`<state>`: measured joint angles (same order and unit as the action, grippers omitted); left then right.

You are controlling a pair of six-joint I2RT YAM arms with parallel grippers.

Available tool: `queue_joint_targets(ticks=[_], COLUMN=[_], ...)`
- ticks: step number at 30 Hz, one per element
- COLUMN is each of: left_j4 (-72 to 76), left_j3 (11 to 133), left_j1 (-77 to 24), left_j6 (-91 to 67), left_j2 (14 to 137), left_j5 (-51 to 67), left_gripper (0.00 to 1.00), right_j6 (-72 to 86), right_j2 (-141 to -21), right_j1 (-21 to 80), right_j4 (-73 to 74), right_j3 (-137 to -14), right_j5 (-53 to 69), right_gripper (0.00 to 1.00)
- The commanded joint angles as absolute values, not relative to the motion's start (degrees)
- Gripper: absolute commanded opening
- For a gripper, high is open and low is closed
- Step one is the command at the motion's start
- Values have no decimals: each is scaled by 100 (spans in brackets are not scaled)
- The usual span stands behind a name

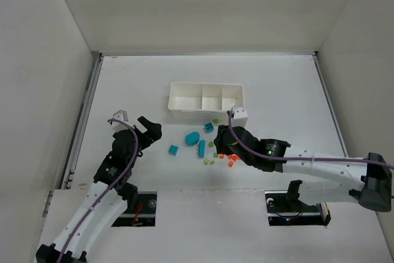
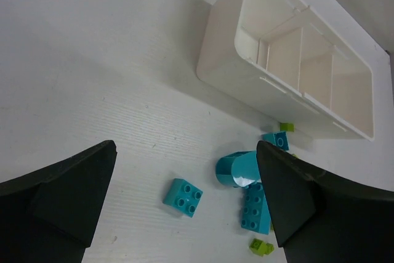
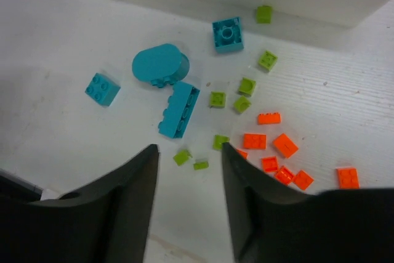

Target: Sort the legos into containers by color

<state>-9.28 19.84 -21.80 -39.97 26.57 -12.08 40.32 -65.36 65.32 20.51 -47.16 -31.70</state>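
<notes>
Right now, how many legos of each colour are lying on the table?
Teal legos: 4
Lime-green legos: 8
Orange legos: 8, one partly covered by a finger of the right gripper
Total: 20 in view

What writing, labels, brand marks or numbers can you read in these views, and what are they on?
No readable text in any view.
The white tray: plain walls, no label.
The square teal brick and the other bricks: any mark on the studs is too small to read.
The right arm: no legible print, only a green light, not a sign.
</notes>
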Motion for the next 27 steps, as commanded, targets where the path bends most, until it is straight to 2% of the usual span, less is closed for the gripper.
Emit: queue_joint_targets(ticks=[1, 5, 8, 10, 14, 15, 18, 19, 20, 21, 22, 24, 26, 27], left_j4=[-712, -633, -370, -247, 358, 482, 973, 1115, 1255, 1283, 1240, 829, 485, 335], left_j3=[1872, 1723, 1731, 1784, 1425, 1319, 916, 810, 730, 721, 782, 1088, 1230, 1248], left_j1=[-2175, -2061, -2175, -2350, -2658, -2685, -2667, -2667, -2650, -2615, -2597, -2632, -2859, -2991], left_j6=[-4429, -4500, -4343, -4359, -4834, -4799, -4352, -4281, -4202, -4132, -4079, -3842, -3709, -3683], left_j2=[2620, 2382, 2522, 2593, 2172, 2049, 1584, 1417, 1276, 1240, 1344, 1799, 2178, 2258], left_j5=[-1239, -1396, -1590, -1565, -1819, -1872, -1767, -1662, -1522, -1390, -1241, -977, -1036, -1229], left_gripper=[100, 100, 100, 100, 100, 100, 100, 88, 62, 42, 28, 19, 19, 23], right_j6=[4166, 4254, 4263, 4254, 4184, 4157, 4140, 4131, 4113, 4096, 4070, 4043, 4060, 4061], right_j2=[-6626, -6881, -6996, -7031, -7198, -7277, -7496, -7567, -7637, -7716, -7786, -7953, -8173, -8278], right_j1=[6675, 6710, 6719, 6771, 6921, 6973, 7070, 7079, 7079, 7079, 7079, 7079, 7045, 7018], right_j4=[1934, 1881, 1881, 1811, 1328, 1179, 827, 713, 608, 519, 440, 317, 177, 89], right_j3=[-5027, -5010, -5001, -4966, -4790, -4747, -4650, -4606, -4571, -4553, -4527, -4518, -4509, -4509], right_j5=[-3270, -3243, -3217, -3217, -3199, -3191, -3234, -3234, -3243, -3234, -3226, -3208, -3182, -3164], right_gripper=[46, 19, 14, 18, 36, 43, 53, 56, 58, 59, 61, 64, 65, 65])
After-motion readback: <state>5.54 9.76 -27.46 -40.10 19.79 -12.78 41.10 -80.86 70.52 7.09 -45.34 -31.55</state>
